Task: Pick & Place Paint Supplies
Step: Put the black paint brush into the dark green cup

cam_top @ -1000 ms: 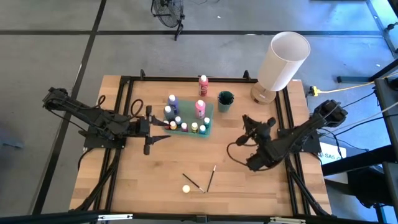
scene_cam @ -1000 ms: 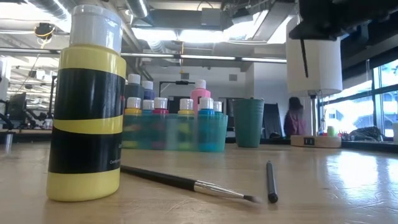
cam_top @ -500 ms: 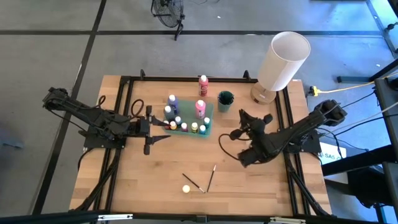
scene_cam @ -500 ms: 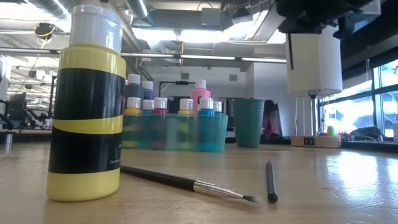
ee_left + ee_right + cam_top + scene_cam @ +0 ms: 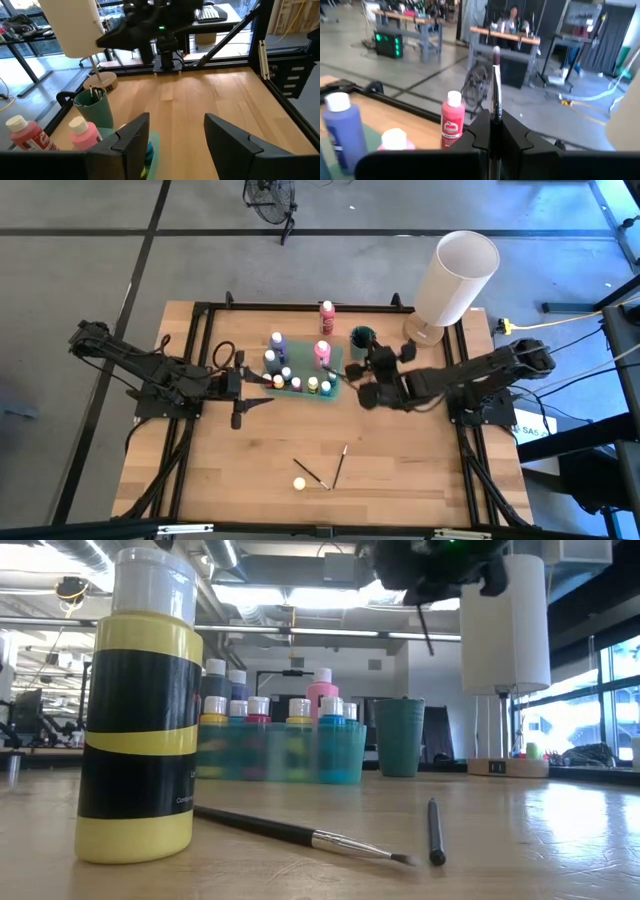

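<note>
Small white-capped paint bottles (image 5: 300,380) stand upright, clustered near the table's far edge, with one pink-red bottle (image 5: 327,313) apart right at that edge; yellow bottle (image 5: 299,482) upright near the near edge, two dark-handled brushes (image 5: 325,470) flat beside it; a third brush (image 5: 495,85) is pinched bristles-up

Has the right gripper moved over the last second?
Yes. In the high view the right gripper, shut on a brush, has swung from the table's right side toward the green cup and the tray.
</note>
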